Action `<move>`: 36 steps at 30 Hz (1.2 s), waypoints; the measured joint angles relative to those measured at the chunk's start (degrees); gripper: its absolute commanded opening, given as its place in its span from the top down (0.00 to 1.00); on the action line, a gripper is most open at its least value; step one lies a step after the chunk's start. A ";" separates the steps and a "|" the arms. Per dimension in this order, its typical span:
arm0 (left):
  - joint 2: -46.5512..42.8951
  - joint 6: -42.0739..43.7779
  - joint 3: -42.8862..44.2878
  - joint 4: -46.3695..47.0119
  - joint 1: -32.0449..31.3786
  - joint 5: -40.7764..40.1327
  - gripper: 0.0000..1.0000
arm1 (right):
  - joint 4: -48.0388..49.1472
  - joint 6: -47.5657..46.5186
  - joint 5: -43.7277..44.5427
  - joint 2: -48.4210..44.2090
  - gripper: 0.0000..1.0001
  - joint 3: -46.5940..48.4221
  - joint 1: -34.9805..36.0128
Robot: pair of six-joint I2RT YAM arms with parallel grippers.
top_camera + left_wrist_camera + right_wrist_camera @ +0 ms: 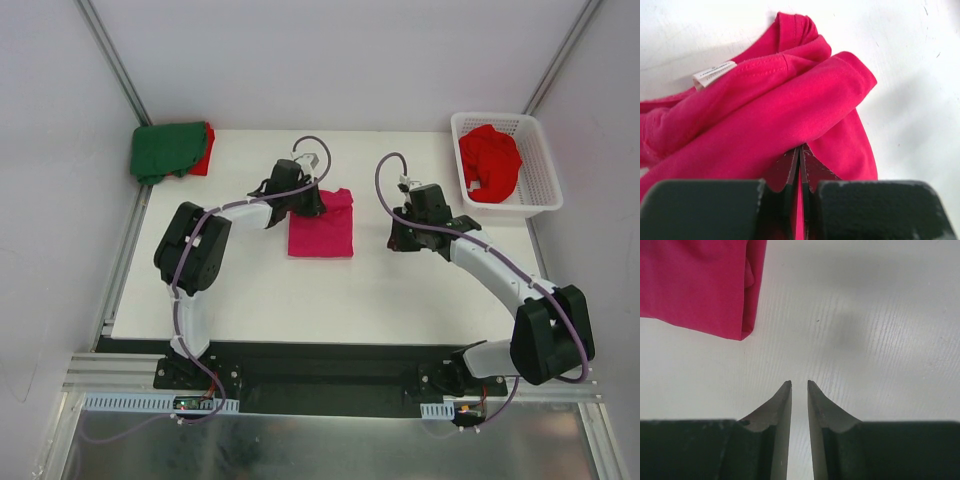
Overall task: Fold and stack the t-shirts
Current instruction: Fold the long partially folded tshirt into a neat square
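The pink t-shirt (321, 225) is laid out as a rough folded rectangle around the middle of the white table (250, 290). Its far left corner is grabbed by the left gripper (312, 203). In the left wrist view the jaws are seen squeezed together with a thin strip of pink cloth caught between them. The cloth is bunched up in soft folds just past the fingers, and a small white label (714, 75) is seen poking out of it. From above, that corner of the pink t-shirt is mostly covered by the left wrist, so its shape there can't be made out.

The right gripper (400, 238) is held low just to the right of the pink t-shirt, apart from it. Its jaws are parted by a narrow gap with nothing in between, just bare table underneath. Only the folded right edge of the pink t-shirt is caught in the corner of the right wrist view.

Other stuff around:
- A folded green t-shirt (165, 150) is set well off to the far left of the pink t-shirt. It is laid on a red t-shirt (205, 150), of which only a strip is shown.
- A white lattice basket (541, 190) is placed well off to the far right of the pink t-shirt. Crumpled red t-shirts (490, 162) are heaped inside it, and how many can't be told.
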 measured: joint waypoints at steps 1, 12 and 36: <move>0.59 0.11 0.57 -0.04 0.00 -0.02 1.00 | -0.02 -0.02 0.13 -0.02 0.78 -0.04 0.00; 6.25 1.60 8.50 -2.49 3.23 0.00 1.00 | -0.20 -0.04 1.01 -0.85 0.78 -1.33 0.00; 11.23 4.48 21.90 -7.69 6.01 3.17 1.00 | -0.48 -0.20 0.24 1.03 0.77 0.13 0.00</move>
